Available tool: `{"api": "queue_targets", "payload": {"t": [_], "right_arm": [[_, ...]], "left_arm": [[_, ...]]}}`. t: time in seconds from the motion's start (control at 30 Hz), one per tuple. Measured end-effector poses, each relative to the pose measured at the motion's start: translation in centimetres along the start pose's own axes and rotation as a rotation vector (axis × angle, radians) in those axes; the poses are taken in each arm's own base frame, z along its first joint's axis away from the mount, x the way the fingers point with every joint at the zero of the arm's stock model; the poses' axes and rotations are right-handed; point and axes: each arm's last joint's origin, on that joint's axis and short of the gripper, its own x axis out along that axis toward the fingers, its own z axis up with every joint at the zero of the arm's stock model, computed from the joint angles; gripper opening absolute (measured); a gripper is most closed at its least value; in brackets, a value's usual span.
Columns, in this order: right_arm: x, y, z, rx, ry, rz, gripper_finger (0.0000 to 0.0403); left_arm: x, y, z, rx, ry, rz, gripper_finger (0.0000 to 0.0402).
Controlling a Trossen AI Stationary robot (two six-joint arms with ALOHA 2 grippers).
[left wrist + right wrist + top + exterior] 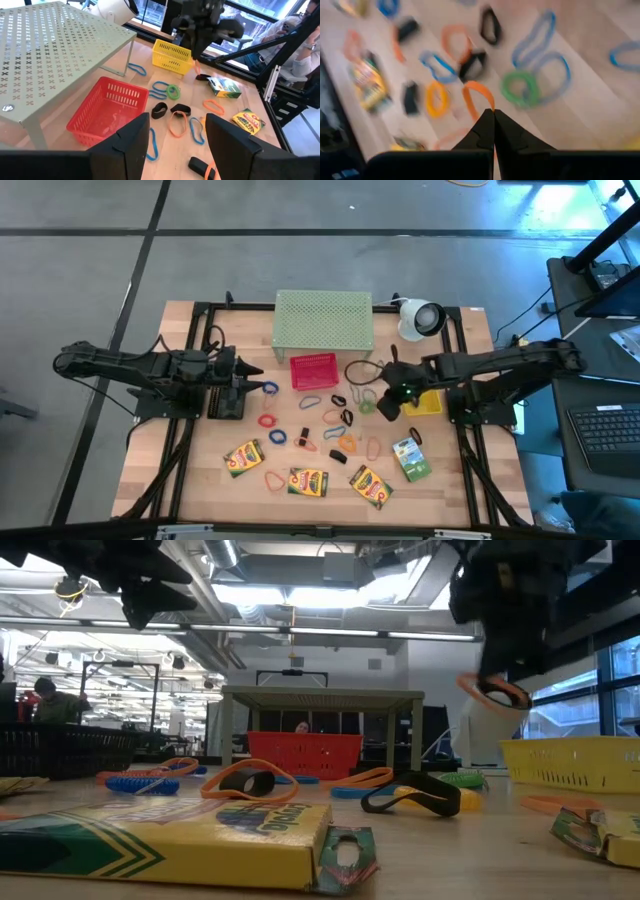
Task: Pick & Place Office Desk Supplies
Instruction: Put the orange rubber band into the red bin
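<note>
Orange rubber band [477,97] hangs pinched in the right gripper [494,112], whose fingers meet tight on it in the right wrist view, above scattered loops. From the high view, that gripper [390,402] hovers at three o'clock of the red basket [313,371], beside the yellow basket [428,402]; the left gripper [243,373] waits at nine o'clock, fingers apart, empty. Low view: the band [493,693] dangles above the table. Left wrist view: two crayon boxes' neighbours, loops, lie near the red basket [107,107].
</note>
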Motion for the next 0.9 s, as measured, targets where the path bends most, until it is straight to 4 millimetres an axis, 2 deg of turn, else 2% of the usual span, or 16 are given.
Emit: {"api": "queue_targets", "payload": {"t": [0.2, 0.5, 0.7, 0.9], "right_arm": [[-0.3, 0.7, 2.0, 0.034, -0.183, 0.104, 0.0000], [0.0, -0.7, 4.6, 0.028, -0.328, 0.060, 0.0000], [0.9, 0.6, 8.0, -0.079, -0.355, 0.027, 0.0000], [2.7, 1.9, 11.7, -0.181, -0.338, -0.027, 0.0000]], "left_arm": [[0.7, -0.1, -0.3, -0.002, 0.029, 0.011, 0.0191], [2.2, -0.3, -0.2, -0.009, 0.023, -0.001, 0.0191], [2.4, 0.1, 0.1, -0.049, 0.019, 0.016, 0.0191], [2.1, 0.0, 1.8, -0.067, -0.019, -0.013, 0.0191]]}}
